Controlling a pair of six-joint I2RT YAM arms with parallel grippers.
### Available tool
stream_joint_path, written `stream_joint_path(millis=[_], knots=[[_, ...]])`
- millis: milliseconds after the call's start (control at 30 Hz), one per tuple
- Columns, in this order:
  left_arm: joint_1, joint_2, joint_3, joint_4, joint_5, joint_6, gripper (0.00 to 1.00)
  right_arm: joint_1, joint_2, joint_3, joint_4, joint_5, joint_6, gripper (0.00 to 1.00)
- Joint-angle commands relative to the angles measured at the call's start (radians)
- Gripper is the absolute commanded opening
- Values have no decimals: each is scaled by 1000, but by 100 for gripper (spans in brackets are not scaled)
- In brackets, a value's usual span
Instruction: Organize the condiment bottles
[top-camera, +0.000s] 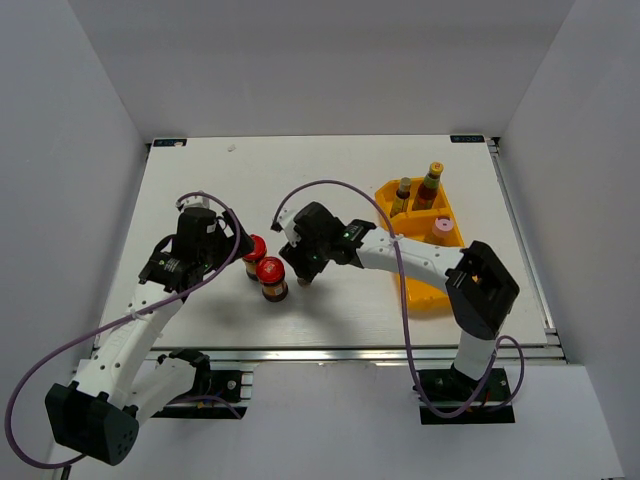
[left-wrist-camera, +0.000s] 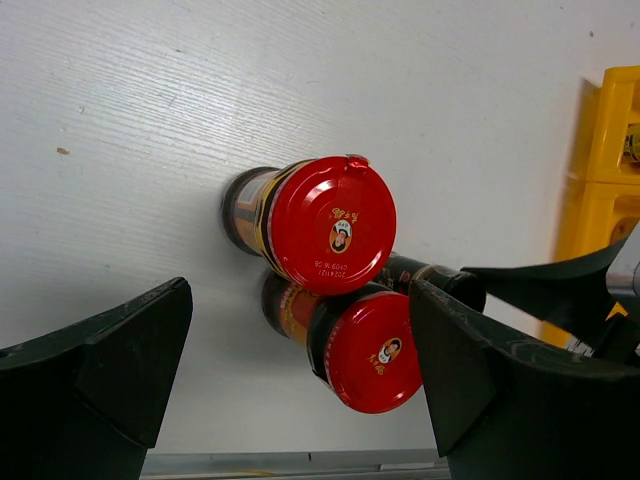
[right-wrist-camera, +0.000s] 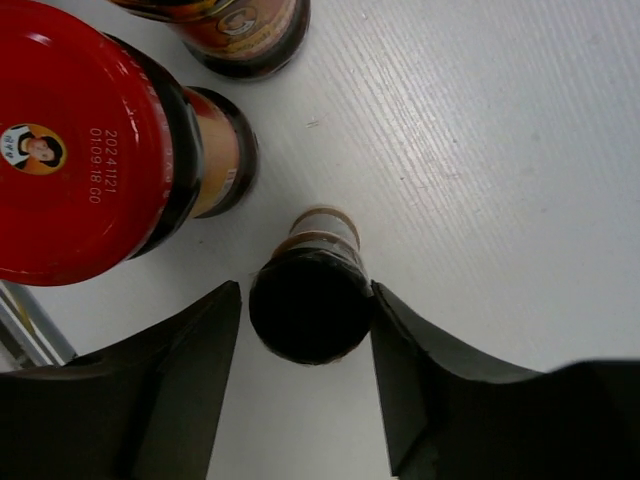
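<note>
Right gripper (right-wrist-camera: 306, 335) straddles the dark-topped shaker (right-wrist-camera: 312, 295), which stands upright on the white table (top-camera: 330, 165) beside the red-lidded jars (left-wrist-camera: 335, 225). Its fingers are snug at the cap; pinching or not, can't tell. Right arm reaches leftward, elbow over the yellow tray (top-camera: 425, 295). Left gripper (left-wrist-camera: 300, 295) hangs spread wide above both jars.

Overhead view looks down; close wrist views share red-lidded jars (left-wrist-camera: 335, 225).

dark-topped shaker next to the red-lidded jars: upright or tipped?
Upright. The shaker shows its dark top to the right wrist camera, with its base planted on the table beneath.
</note>
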Motion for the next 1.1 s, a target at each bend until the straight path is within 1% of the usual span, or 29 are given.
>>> stream_joint_path(millis=[0, 33, 67, 133, 167, 233, 300, 333, 433, 533, 567, 600, 767, 867, 1067], knots=[[-5, -15, -1, 17, 5, 7, 98, 6, -4, 40, -19, -15, 11, 58], [-3, -18, -2, 15, 1, 5, 98, 8, -7, 41, -19, -12, 23, 43], [-5, -18, -4, 15, 1, 7, 98, 8, -11, 43, -23, -11, 25, 35], [-3, -21, -7, 15, -3, 5, 98, 8, -36, 41, -13, 13, 43, 24], [-3, -18, -5, 14, -5, 5, 98, 6, -48, 38, -9, 25, 46, 23], [-3, -18, -5, 12, -3, 4, 98, 3, -93, 21, 1, 99, 62, 20], [-3, -21, -8, 15, -6, 2, 98, -15, -139, 14, 1, 125, 79, 17], [-3, -21, -7, 14, -11, 2, 98, -25, -158, 0, -3, 133, 105, 14], [-3, -20, -4, 6, -12, 0, 98, -83, -235, -34, 1, 169, 132, 14], [-3, -26, -13, 14, -12, -1, 98, -187, -306, -74, -12, 185, 171, 14], [-5, -27, -17, 14, -11, -3, 98, -249, -338, -97, -20, 182, 181, 13], [-3, -27, -19, 14, -9, -1, 98, -282, -353, -109, -34, 182, 201, 13], [-3, -24, -19, 15, -8, -3, 98, -464, -442, -171, -45, 219, 224, 12], [-3, -26, -19, 14, -6, -3, 98, -535, -458, -190, -55, 219, 240, 13], [-3, -26, -21, 12, -9, -4, 98, -615, -433, -220, -94, 225, 267, 13]])
